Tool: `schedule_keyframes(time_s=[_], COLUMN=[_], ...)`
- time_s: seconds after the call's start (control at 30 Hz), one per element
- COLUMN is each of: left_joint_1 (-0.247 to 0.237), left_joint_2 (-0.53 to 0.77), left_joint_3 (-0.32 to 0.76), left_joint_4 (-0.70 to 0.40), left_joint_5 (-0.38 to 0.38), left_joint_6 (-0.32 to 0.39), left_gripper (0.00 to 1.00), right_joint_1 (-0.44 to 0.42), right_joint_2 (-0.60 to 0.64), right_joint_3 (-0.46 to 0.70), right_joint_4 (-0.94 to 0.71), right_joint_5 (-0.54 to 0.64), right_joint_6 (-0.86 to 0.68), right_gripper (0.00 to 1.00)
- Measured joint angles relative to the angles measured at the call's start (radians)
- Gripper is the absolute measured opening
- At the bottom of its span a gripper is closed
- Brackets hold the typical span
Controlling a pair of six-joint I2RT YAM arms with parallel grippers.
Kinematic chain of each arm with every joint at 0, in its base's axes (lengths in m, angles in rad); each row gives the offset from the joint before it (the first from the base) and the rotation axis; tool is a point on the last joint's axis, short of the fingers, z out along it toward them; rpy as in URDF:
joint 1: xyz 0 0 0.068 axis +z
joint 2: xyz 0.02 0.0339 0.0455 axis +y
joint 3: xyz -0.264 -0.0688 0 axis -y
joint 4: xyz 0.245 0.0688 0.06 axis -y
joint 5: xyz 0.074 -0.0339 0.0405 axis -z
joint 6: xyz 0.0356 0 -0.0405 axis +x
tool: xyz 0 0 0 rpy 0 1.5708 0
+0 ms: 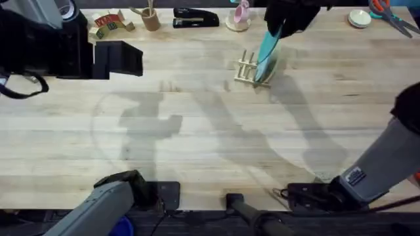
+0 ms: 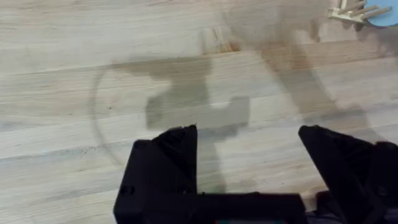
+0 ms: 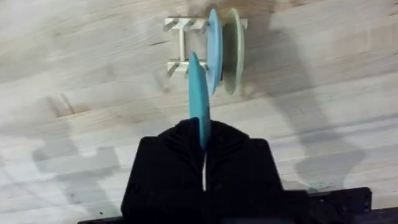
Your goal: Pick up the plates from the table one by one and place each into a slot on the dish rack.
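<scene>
We see the right pincer (image 3: 202, 146) clamped on the turquoise plate (image 3: 198, 93), held on edge above the dish rack (image 3: 180, 43), where a pale blue plate (image 3: 214, 46) and a cream plate (image 3: 234, 50) stand. The left pincer (image 2: 249, 162) is apart over the counter (image 2: 93, 50).

Black and grey robot arms

The right grey arm (image 1: 387, 160) link carries a small white label; black cables trail from the arms' dark bases.

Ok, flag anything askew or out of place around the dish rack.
Nothing stands out. Two plates, pale blue and cream, stand upright in the dish rack; the right gripper holds the turquoise plate edge-on above it.
</scene>
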Motion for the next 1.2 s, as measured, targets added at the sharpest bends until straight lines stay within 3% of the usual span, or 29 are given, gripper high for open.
schedule_keyframes(time_s=[1.2], left_joint_1=[0.000], left_joint_2=[0.000], left_joint_3=[0.000], left_joint_4=[0.001], left_joint_5=[0.000], left_joint_6=[0.000], left_gripper=[0.995], right_joint_1=[0.000], right_joint_2=[0.126], right_joint_3=[0.000], right_joint_4=[0.053], right_joint_5=[0.016], right_joint_6=[-0.004], right_gripper=[0.030])
